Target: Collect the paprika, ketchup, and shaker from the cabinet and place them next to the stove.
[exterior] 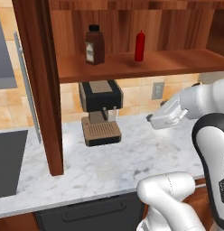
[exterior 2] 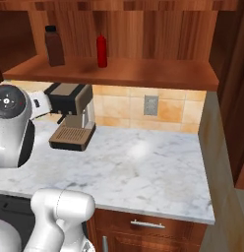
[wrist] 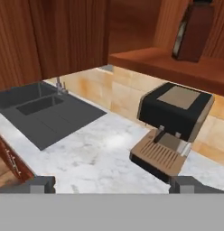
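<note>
Marble counter (wrist: 100, 153) runs right under my camera, and my gripper (wrist: 111, 185) hangs over it with its two dark fingertips (wrist: 39, 184) poking up at the bottom corners of the hand view, spread as wide as they go and holding nothing. Just ahead, centre-right in that view, sits a black and tan coffee machine (wrist: 175, 119) with its ribbed drip tray facing me. Off to the left, a dark sink (wrist: 41, 106) drops into the counter with a small faucet behind it. Up at the top right, the paprika (wrist: 193, 31) stands on the cabinet (wrist: 168, 63) shelf, dark brown, with its pale label just showing. Switching to the left base view, the paprika (exterior: 94, 44) is at upper centre on the shelf and the ketchup (exterior: 140, 46) stands to its right, well apart from it, both upright. The cabinet's open door (exterior: 41, 85) hangs down the left side of the frame, and my hand (exterior: 165, 117) floats at centre right, above the counter and below the shelf. In the right base view the two bottles sit at the upper left, paprika (exterior 2: 54, 46) then ketchup (exterior 2: 101, 50), over the coffee machine (exterior 2: 70, 115). A wall outlet (exterior 2: 151, 105) sits in the tan tiles at centre.
</note>
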Tool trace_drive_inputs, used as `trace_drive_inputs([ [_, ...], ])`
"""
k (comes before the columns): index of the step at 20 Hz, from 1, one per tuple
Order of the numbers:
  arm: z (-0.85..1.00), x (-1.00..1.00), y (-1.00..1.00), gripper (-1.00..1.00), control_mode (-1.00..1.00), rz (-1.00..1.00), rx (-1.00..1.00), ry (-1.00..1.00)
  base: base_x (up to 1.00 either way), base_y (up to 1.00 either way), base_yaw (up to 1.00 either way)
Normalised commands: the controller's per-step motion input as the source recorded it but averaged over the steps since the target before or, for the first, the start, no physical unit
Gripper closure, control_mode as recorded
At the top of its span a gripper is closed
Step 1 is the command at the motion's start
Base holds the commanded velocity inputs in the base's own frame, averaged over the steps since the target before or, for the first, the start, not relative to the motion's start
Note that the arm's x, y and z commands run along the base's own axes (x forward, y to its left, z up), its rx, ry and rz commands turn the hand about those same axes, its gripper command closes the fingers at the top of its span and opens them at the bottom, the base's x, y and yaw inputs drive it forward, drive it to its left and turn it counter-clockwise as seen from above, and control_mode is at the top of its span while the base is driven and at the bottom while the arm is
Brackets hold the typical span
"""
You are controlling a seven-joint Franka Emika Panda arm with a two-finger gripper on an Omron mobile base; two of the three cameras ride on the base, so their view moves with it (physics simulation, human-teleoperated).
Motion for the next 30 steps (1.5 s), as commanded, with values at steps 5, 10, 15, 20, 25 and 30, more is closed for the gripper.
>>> trace_drive_inputs([
  [5, 0.54, 0.20, -0.27, -1.00, -1.00, -0.11, -0.10, -0.12, 0.00, 0.00, 0.00],
  [10, 0.52, 0.23, -0.36, -1.00, -1.00, -0.21, -0.02, -0.02, 0.00, 0.00, 0.00],
  [15, 0.17, 0.08, -0.22, -1.00, -1.00, -0.32, 0.00, -0.02, 0.00, 0.00, 0.00],
  [20, 0.00, 0.00, -0.08, -1.00, -1.00, -0.32, 0.01, -0.13, 0.00, 0.00, 0.00],
  [25, 0.09, 0.03, -0.36, -1.00, -1.00, -0.16, 0.07, -0.12, 0.00, 0.00, 0.00],
  [30, 0.08, 0.20, -0.35, -1.00, -1.00, -0.05, 0.13, -0.15, 0.00, 0.00, 0.00],
])
